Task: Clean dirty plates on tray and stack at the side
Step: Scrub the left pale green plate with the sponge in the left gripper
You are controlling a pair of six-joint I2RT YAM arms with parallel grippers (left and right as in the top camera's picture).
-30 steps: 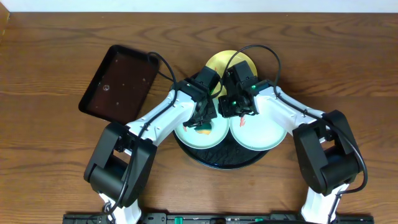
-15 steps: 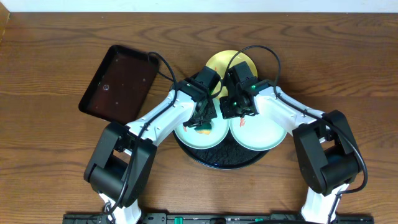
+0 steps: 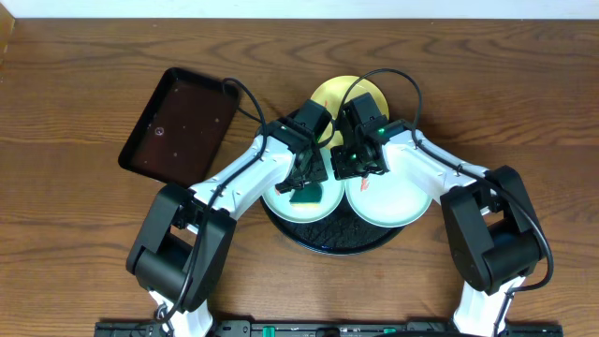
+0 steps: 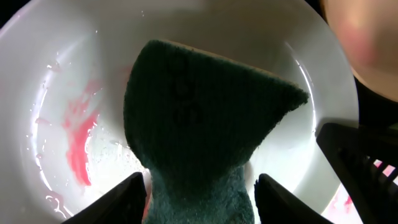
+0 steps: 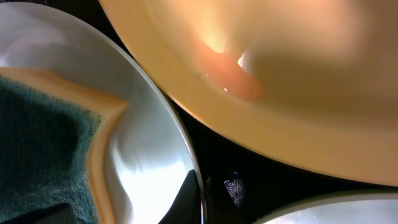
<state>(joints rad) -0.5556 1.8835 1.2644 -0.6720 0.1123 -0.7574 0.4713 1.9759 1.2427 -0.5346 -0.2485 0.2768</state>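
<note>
A pale mint-blue plate (image 4: 56, 68) lies directly under my left gripper (image 4: 202, 202). The jaws of this gripper are open around a dark green sponge with a yellow backing (image 4: 205, 118). The sponge reaches forward from the jaws and lies on the bottom of the plate. At the left of these jaws the plate surface is wet and carries a pink-red smear (image 4: 78, 146).

My right gripper (image 3: 361, 167) hangs over the place where this plate meets the second pale mint-blue plate (image 3: 398, 198). These jaws are closed. On the second plate, just beside them, there is a small red-orange mark (image 3: 365, 184). Ahead of the right jaws, very near, is the pale yellow plate (image 5: 280, 74).

All three plates sit on the large round black tray (image 3: 328, 241), which lies under both pairs of jaws. A small rectangular dark tray (image 3: 181, 124) lies well apart from my left jaws, on the brown wooden table (image 3: 75, 234).
</note>
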